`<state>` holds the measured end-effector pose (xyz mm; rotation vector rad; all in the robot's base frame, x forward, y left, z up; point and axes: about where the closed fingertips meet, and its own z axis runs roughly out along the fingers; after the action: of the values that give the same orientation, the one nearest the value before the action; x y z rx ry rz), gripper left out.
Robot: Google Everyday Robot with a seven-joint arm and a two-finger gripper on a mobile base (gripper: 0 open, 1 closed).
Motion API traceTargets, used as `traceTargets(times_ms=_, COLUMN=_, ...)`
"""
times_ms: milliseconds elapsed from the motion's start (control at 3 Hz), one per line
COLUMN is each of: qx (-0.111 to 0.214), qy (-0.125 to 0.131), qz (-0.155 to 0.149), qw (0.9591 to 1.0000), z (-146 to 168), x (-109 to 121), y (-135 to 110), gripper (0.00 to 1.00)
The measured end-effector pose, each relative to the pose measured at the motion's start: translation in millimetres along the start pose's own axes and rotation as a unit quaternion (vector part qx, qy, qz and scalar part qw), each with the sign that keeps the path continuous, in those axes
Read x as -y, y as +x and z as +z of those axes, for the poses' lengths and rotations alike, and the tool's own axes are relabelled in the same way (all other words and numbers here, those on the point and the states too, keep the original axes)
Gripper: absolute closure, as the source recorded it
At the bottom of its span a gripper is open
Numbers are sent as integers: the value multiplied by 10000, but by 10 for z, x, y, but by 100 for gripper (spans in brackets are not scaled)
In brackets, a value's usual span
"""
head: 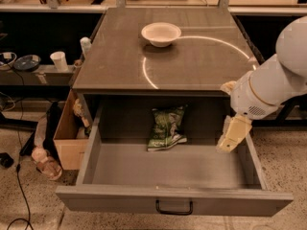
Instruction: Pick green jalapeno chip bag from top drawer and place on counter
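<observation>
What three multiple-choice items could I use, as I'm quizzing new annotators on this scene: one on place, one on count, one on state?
1. How many bowls stand on the counter? A none; B one; C two.
2. Where is the green jalapeno chip bag? A on the counter; B in the top drawer, near its back; C lifted clear of both.
3. What state is the top drawer in? A shut; B pulled open; C half shut.

Key: B, a single white bowl sits towards the counter's back. B, the bag lies on the drawer floor, with the gripper over the drawer's right side, apart from it. B, the drawer's whole inside shows in front of the counter.
</observation>
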<state>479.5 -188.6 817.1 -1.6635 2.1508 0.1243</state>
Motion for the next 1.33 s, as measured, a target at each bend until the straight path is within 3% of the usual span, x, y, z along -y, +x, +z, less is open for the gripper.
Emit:
traceTargets(times_ms=333, qx=-101, qy=-310, qz=21, qw=9995, z=494, x=30, y=39, gripper=0)
traceTargets(times_ms=1333, qx=-170, qy=-415, qz=247, qw=9987, z=923, x=-129, y=207, gripper=0)
